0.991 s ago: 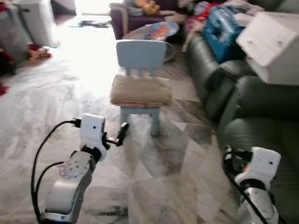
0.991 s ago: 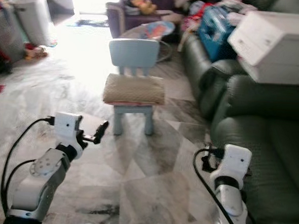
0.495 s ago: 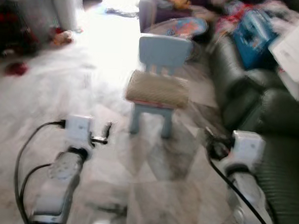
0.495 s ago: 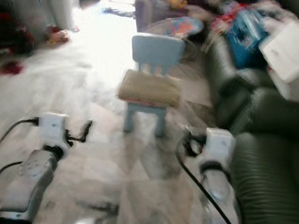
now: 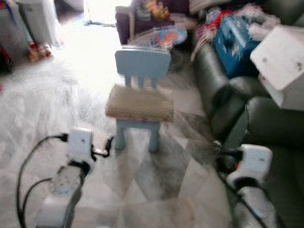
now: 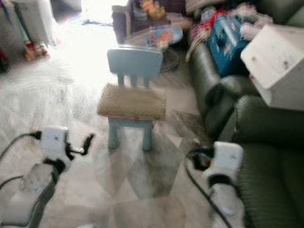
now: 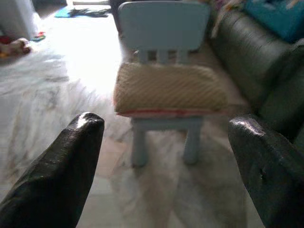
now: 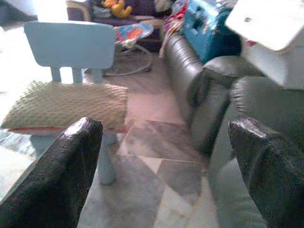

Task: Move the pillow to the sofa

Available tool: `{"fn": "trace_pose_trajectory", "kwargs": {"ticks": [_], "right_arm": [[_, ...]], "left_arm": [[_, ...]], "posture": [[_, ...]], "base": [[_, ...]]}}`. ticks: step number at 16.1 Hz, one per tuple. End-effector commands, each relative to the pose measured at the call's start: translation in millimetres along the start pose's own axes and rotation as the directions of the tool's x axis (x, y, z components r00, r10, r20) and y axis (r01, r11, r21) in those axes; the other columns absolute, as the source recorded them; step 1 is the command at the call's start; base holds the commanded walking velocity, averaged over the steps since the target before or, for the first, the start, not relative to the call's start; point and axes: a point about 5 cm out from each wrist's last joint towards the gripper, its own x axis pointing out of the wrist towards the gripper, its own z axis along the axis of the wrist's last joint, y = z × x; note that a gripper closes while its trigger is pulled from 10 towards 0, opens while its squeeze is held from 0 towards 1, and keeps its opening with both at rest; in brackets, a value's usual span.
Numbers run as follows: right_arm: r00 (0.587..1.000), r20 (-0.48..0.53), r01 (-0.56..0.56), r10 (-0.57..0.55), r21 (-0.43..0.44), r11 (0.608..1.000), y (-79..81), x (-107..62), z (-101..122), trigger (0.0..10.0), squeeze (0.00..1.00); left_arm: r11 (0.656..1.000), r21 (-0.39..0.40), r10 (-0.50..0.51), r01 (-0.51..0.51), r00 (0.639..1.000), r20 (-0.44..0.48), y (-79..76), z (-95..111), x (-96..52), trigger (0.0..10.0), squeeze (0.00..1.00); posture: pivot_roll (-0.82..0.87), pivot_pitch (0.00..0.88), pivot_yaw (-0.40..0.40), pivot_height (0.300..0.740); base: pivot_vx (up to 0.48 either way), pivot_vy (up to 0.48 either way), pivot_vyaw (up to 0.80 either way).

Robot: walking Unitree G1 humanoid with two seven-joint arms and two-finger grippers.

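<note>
**Operator:** Pincers first: my left pincer (image 7: 164, 156) is spread wide, empty, its two black fingers (image 7: 71, 156) framing the pillow (image 7: 168, 90) ahead. My right pincer (image 8: 164, 161) is equally wide apart and holds nothing.

**Desk:** Where is the pillow?

**Operator:** Flat on the seat of one small blue chair (image 5: 142, 67), standing on the marble floor (image 5: 49, 102) just beside the dark green sofa (image 5: 275, 126). Both arms are raised short of it, with floor between.

**Desk:** Progress?

**Operator:** I judge it barely begun. Nothing is gripped; the approach, the lift and the carry to the sofa all remain.

**Desk:** Count?

**Operator:** One pillow, one chair, two pincers, one white box (image 5: 289, 65) on the sofa arm, one blue bag (image 5: 236, 39) on the far cushions. The heap beyond is too blurred to count.
</note>
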Motion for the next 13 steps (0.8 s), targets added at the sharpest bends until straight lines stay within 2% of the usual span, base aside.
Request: {"fn": "trace_pose_trajectory", "kwargs": {"ticks": [1,3,4,5,9,11,13], "right_arm": [[1.000,0.019,0.005,-0.004,-0.011,1.000,-3.0,1.9,2,10.0,0.00],[1.000,0.025,-0.007,0.007,-0.006,1.000,-1.0,3.4,2,10.0,0.00],[0.999,0.029,-0.021,0.021,-0.001,1.000,-1.0,3.4,3,10.0,0.00],[0.999,0.029,-0.021,0.021,-0.003,1.000,-2.2,2.8,2,10.0,0.00],[0.999,0.026,-0.031,0.031,-0.015,0.999,-3.6,3.1,0,10.0,0.00],[0.999,0.031,-0.036,0.036,-0.015,0.999,-1.3,4.6,1,10.0,0.00],[0.999,0.031,-0.024,0.025,-0.019,1.000,-2.5,6.4,1,10.0,0.00]], "left_arm": [[1.000,0.029,-0.005,0.003,0.999,0.043,-2.3,9,6.0,10.0,0.00],[0.999,0.043,0.022,-0.023,0.999,0.043,2.7,9,7.5,10.0,0.00],[0.995,0.083,0.057,-0.062,0.997,0.055,12.0,11,6.9,10.0,0.00],[0.993,0.098,0.063,-0.069,0.996,0.057,14.4,12,6.3,10.0,0.00],[0.993,0.099,0.062,-0.067,0.997,0.056,15.5,11,7.6,10.0,0.00],[0.994,0.101,0.034,-0.039,0.998,0.058,10.5,11,12.0,10.0,0.00],[0.995,0.096,0.033,-0.039,0.998,0.055,10.0,11,14.3,10.0,0.00]], "posture": [[-0.01,0.000,-0.039,0.740],[-0.01,0.000,-0.037,0.740],[0.00,0.000,-0.031,0.740],[0.00,0.000,-0.031,0.740],[0.00,0.000,-0.026,0.740],[-0.01,0.000,-0.023,0.740],[-0.01,0.000,-0.019,0.740]], "base": [[0.390,0.000,0.00],[0.394,0.000,0.00],[0.390,0.000,0.00],[0.390,0.000,0.40],[0.395,0.000,0.66],[0.431,0.000,0.53],[0.439,0.000,0.00]]}}
